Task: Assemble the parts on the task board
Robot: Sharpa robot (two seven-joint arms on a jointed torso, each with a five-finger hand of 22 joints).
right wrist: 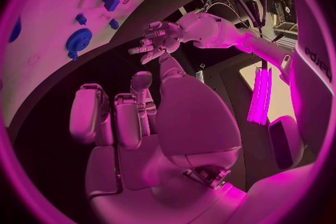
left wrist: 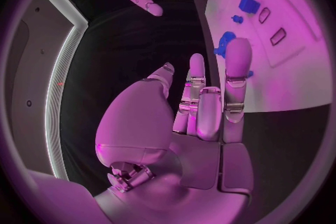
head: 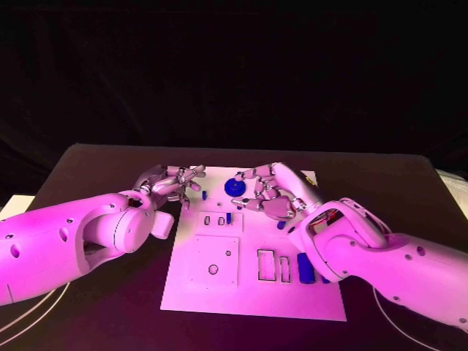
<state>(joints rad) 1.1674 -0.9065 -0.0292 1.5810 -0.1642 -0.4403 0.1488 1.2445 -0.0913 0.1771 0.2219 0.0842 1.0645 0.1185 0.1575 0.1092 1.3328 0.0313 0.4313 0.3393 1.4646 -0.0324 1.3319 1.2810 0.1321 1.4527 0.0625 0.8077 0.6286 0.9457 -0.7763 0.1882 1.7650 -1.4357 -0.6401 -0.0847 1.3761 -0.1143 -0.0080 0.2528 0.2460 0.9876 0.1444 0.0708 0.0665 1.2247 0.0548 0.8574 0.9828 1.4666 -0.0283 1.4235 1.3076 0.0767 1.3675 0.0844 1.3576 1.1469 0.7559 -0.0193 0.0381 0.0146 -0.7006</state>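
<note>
The white task board [head: 202, 287] lies in the middle of the black table. A round blue part [head: 235, 186] sits near its far edge, between my two hands. My left hand [head: 173, 184] hovers at the board's far left corner with its fingers spread and nothing in them. My right hand [head: 268, 192] hangs just right of the round part, fingers apart, holding nothing. In the left wrist view my left hand [left wrist: 204, 109] points past the round part [left wrist: 225, 42] on the board [left wrist: 294, 75]. In the right wrist view my right hand [right wrist: 129, 120] is near the same part [right wrist: 78, 40].
A long blue piece [head: 306, 268] stands near the board's right side beside several rectangular slots [head: 265, 264]. A small blue block [left wrist: 248, 4] lies further along the board. Black table [head: 97, 168] surrounds the board on all sides.
</note>
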